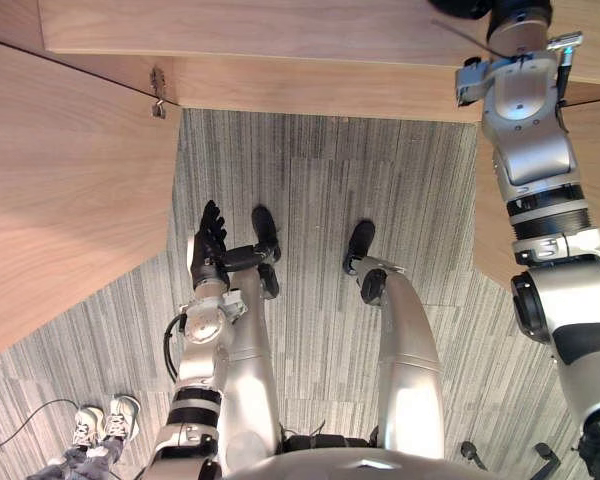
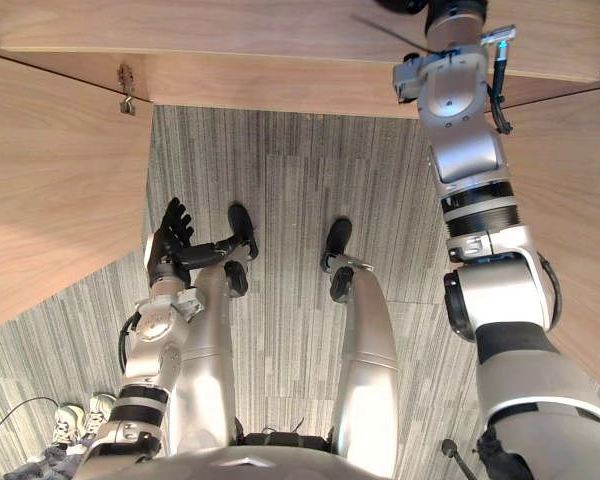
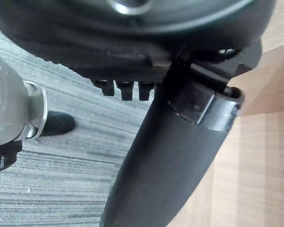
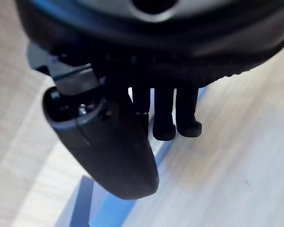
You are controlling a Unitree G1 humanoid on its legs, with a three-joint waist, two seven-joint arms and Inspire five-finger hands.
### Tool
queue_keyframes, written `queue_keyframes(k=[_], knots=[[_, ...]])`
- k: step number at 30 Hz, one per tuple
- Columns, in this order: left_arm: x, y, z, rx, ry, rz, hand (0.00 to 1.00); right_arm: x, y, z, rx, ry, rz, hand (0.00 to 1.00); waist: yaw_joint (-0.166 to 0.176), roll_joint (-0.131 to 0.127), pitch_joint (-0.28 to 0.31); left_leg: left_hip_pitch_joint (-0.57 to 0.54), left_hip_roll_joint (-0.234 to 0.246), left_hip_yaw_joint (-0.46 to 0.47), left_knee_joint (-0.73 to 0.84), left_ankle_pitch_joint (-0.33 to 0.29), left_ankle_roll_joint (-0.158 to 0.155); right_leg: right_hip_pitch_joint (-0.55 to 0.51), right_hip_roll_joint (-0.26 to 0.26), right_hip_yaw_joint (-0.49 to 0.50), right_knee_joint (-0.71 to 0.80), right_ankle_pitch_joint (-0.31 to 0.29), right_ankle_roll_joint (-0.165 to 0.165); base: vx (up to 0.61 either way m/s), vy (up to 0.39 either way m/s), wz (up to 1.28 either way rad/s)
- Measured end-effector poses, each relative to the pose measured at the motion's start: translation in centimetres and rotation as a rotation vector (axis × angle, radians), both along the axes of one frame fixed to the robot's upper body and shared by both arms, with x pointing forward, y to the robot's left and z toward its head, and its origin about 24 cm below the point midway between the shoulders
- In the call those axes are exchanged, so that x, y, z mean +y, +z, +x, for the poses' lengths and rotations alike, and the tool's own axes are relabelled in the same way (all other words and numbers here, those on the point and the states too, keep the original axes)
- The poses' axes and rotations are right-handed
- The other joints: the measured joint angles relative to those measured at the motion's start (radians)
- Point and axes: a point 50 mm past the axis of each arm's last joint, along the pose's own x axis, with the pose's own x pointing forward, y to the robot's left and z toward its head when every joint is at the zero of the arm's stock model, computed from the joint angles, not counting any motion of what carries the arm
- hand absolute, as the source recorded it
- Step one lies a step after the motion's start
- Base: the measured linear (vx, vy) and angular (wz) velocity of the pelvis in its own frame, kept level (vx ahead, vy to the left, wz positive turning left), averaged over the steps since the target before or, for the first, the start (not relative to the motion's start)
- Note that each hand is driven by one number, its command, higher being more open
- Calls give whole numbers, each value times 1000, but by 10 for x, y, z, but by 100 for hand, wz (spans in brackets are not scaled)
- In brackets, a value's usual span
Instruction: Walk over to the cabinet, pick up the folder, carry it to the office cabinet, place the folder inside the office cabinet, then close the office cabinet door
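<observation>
Nearest to you, the left hand [image 1: 210, 240] is hanging low at the robot's side over the grey carpet [image 1: 320, 180]. Its fingers are straight and relaxed, gripping nothing; I judge it is idling there so as to be clear of the woodwork while the other arm works. Out to the left a wooden door panel [image 1: 70, 200] is standing swung outward, with a metal hinge [image 1: 158, 95] showing at its far corner, and that is leaving the approach to the cabinet open. Farther on, the right arm [image 1: 525, 130] is reaching forward and out over the cabinet's wooden surface [image 1: 280, 30]. At the far end the right hand [image 4: 109, 146] is at the blue folder [image 4: 111, 213]. The hand has come at the folder from the side, which would suit taking it by a thin edge. You cannot tell from here whether it is clamping the folder or only hovering at it. By my reading, the folder is the business in hand; placing it and closing the door are both to come.
</observation>
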Motion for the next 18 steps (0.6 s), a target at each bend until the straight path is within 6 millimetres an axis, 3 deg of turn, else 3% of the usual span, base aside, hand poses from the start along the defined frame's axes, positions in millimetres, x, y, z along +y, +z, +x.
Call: queue_keyframes(k=[4, 6, 7, 9, 12, 18], knots=[[-2, 3, 3, -10, -7, 3, 100, -4, -14, -18, -58, 15, 35, 0, -2, 0, 0, 7, 13, -1, 49, -21, 1, 14, 3, 4, 32, -5, 3, -12, 37, -8], [-2, 4, 4, -5, -13, 24, 100, 1, -55, -29, -9, 37, 41, 0, -9, -5, -3, 37, 24, 0, 105, -66, 0, 45, 3, 14, 70, -37, 11, -40, 53, -13], [-3, 4, 4, -4, -14, 23, 100, 1, -61, -30, 0, 38, 39, 0, -10, -5, -3, 43, 25, 0, 110, -71, -4, 51, 3, 14, 74, -40, 12, -41, 42, -13], [-4, 2, 4, 17, -27, 56, 100, 6, -105, -43, 90, 72, 81, 0, -13, -9, -6, 96, 36, 11, 137, -103, 1, 106, 3, 19, 88, -64, 15, -29, 33, -13], [-4, -2, 3, 50, -34, 78, 100, 14, -142, -65, 166, 125, 139, 0, -22, -15, -11, 175, 45, 31, 141, -127, 2, 177, 3, 29, 75, -67, 21, 23, 24, -18], [-2, -23, -6, 152, -37, 109, 100, 28, -176, -97, 221, 229, 221, 0, -31, -35, -54, 329, 52, 66, 102, -148, 0, 327, 17, 41, 2, -57, 35, 91, 19, -12]])
